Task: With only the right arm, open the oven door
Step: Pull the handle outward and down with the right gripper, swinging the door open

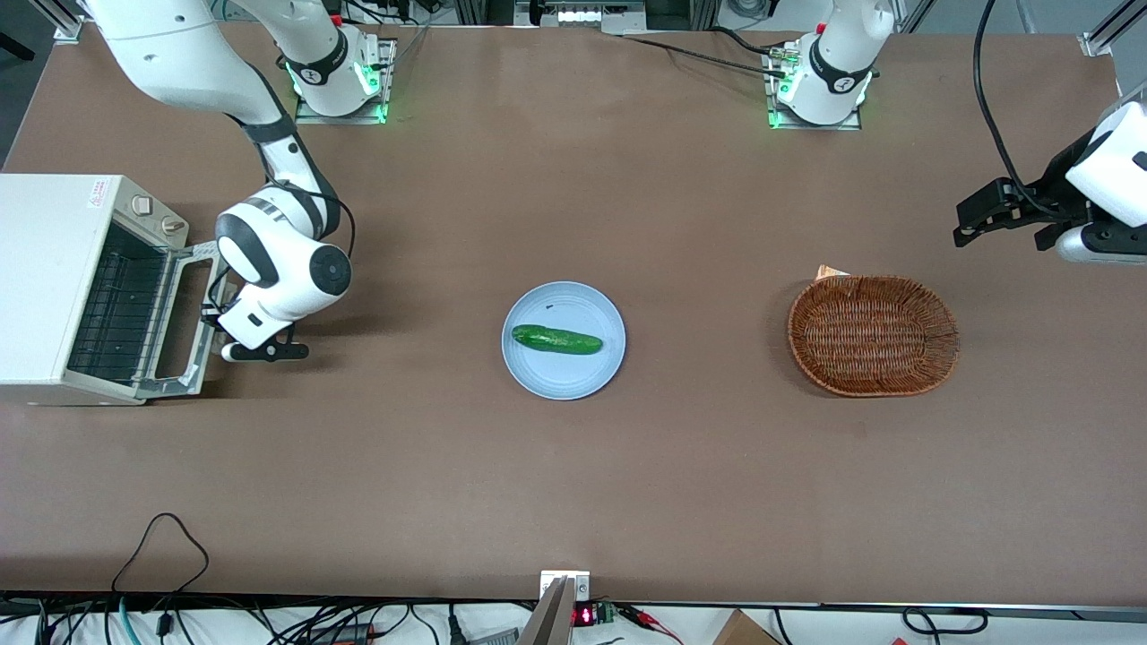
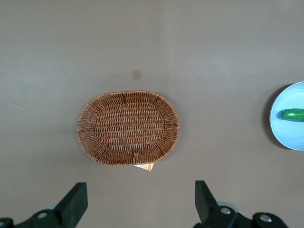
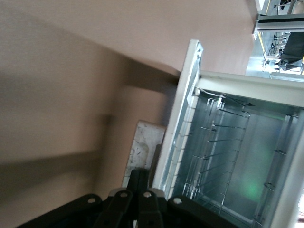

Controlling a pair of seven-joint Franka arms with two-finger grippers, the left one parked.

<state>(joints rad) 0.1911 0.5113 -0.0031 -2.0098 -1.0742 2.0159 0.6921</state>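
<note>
The gripper sits low at the handle edge of the oven door, at mid-height in the front frame toward the working arm's end of the table. In the right wrist view the gripper shows its two black fingers drawn close together with no gap between them, their tips by a pale scuffed piece at the door's edge; whether they pinch anything cannot be told. The right arm bends down over it from the top of the frame, its rounded wrist hiding the fingers from the front camera.

The oven door hangs swung down and open in front of the cream oven, the wire rack bared; two knobs sit on the oven's control strip.

Well apart, at the middle of the frame, a cucumber lies on a pale blue plate. Toward the parked arm's end stands a wicker basket.

Only the left wrist view shows the basket from straight above, with the plate and cucumber at its frame edge.
</note>
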